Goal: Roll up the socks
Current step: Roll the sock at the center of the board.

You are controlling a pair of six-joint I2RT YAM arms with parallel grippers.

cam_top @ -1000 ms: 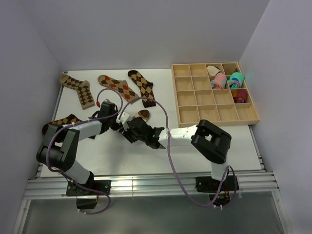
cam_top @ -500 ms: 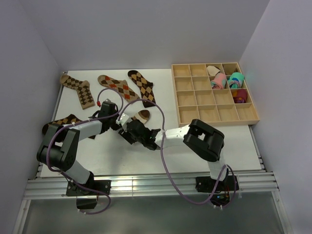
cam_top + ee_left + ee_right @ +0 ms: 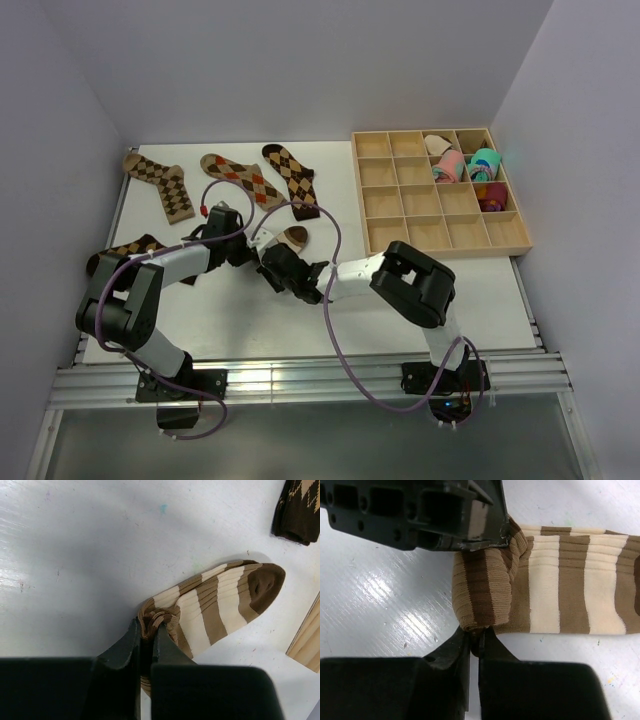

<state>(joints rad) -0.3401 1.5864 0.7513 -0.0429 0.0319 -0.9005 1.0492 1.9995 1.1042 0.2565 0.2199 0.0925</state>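
Left gripper is clamped on the rolled end of the striped sock, and the right gripper pinches that same roll. Its toe points toward two o'clock.

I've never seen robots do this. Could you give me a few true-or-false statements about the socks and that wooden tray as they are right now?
1. The left gripper and the right gripper both pinch the striped sock. True.
2. The striped sock is fully rolled into a bundle. False: only one end is folded over, and the toe end lies flat.
3. Three argyle socks lie flat near the back of the table. True.
4. The wooden tray has nothing in it. False: pink and teal bundles sit in compartments at its far right corner.
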